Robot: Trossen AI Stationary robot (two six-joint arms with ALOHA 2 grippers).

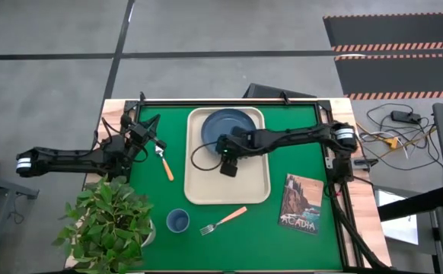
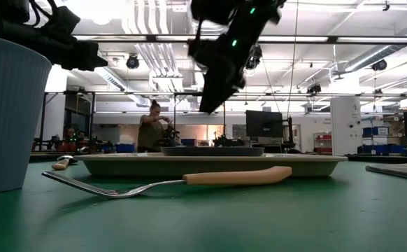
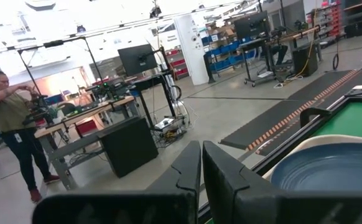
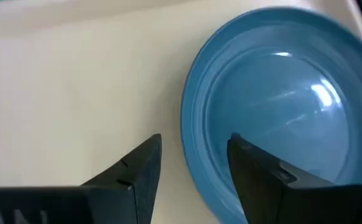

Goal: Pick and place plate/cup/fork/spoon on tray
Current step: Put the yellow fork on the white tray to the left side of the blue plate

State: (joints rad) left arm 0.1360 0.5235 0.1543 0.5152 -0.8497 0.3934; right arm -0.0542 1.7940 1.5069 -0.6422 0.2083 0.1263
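Note:
The dusty-blue plate point(image 1: 229, 128) lies flat on the far end of the cream tray point(image 1: 206, 190). My right gripper point(image 1: 228, 167) hangs open above the tray, clear of it in the low view point(image 2: 212, 98). In its wrist view the gripper point(image 4: 193, 165) straddles the plate's rim point(image 4: 190, 124) without touching. My left gripper point(image 1: 153, 122) is shut and empty, raised over the mat's far left. The spoon point(image 1: 163, 161) lies on the green mat beside the tray's left side. The blue cup point(image 1: 177, 221) and the fork point(image 1: 223, 220) rest on the mat near the tray's near end.
A potted plant point(image 1: 107, 224) stands at the near left corner. A book point(image 1: 301, 202) lies on the mat right of the tray. The tray's middle and near parts point(image 1: 229, 190) are bare. A person point(image 3: 10, 118) stands in the room beyond the table.

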